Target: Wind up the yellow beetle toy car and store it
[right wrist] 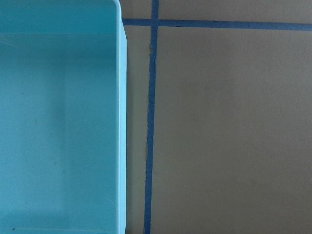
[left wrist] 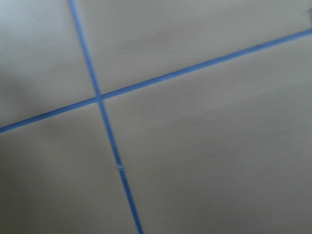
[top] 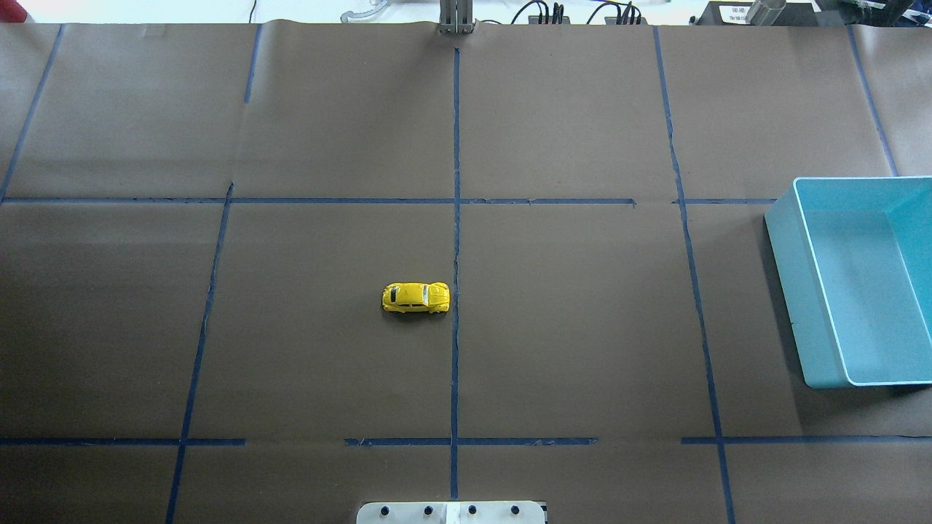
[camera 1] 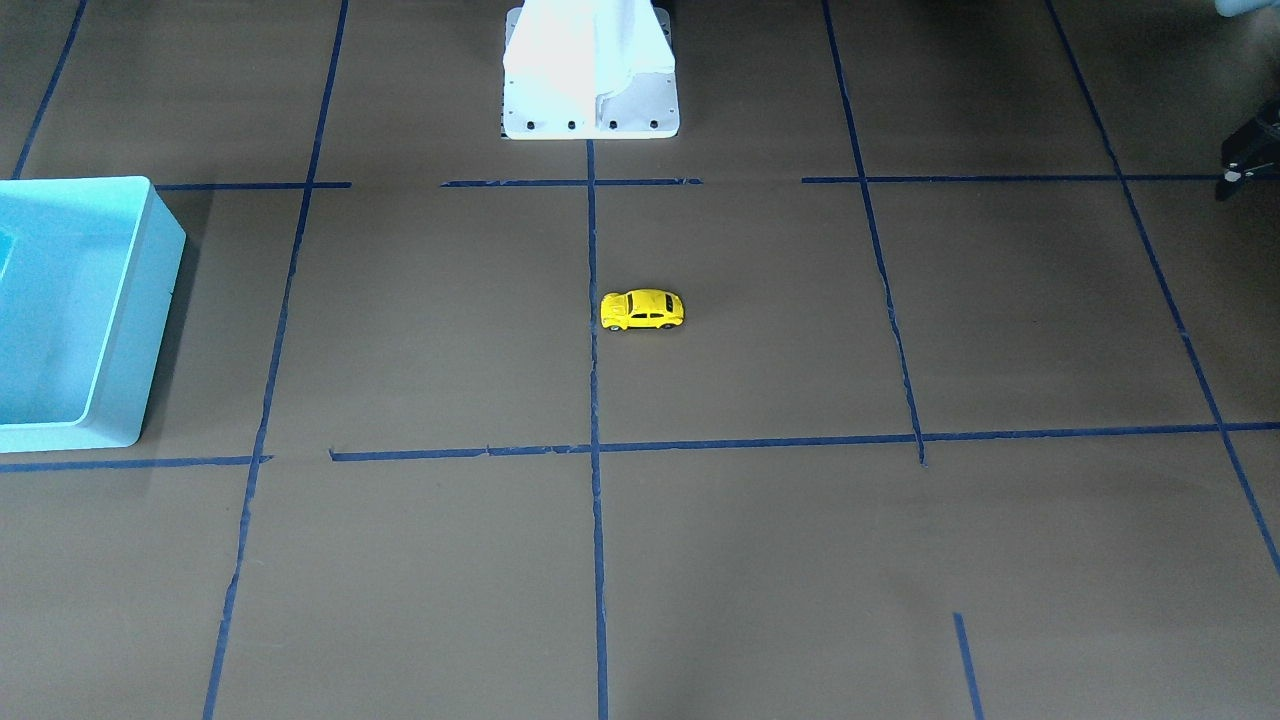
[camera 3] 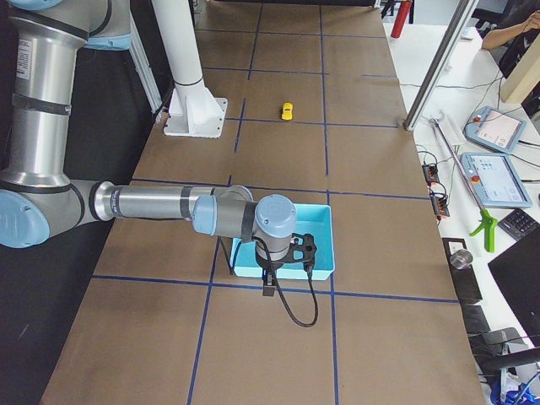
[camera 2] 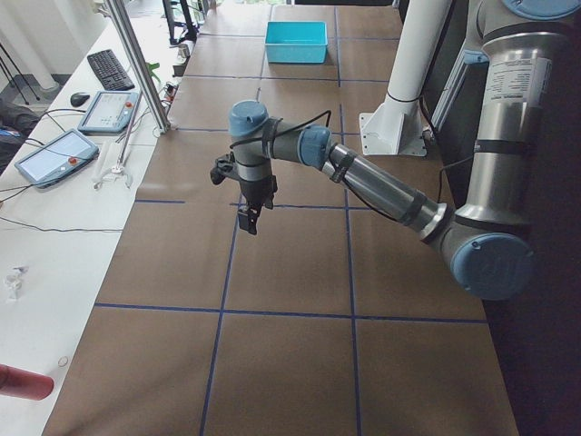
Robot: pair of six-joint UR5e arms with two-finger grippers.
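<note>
Car: yellow toy car (top: 416, 298) on its wheels mid-table (top: 328, 364), just left of centre tape line (top: 456, 218).
Bin: blue bin (top: 801, 291) far right, well apart.
Left gripper (camera 2: 249, 221): hovers over table; wide open.
Right gripper (camera 3: 268, 289): over bin's edge; wide open.

left arm (camera 2: 381, 189) and right arm (camera 3: 152, 202) stretch out level, left gripper (camera 2: 248, 221) and right gripper (camera 3: 268, 288) pointing down.

Table (top: 291, 364): yellow beetle toy car (top: 416, 298), blue bin (top: 801, 306).
</note>
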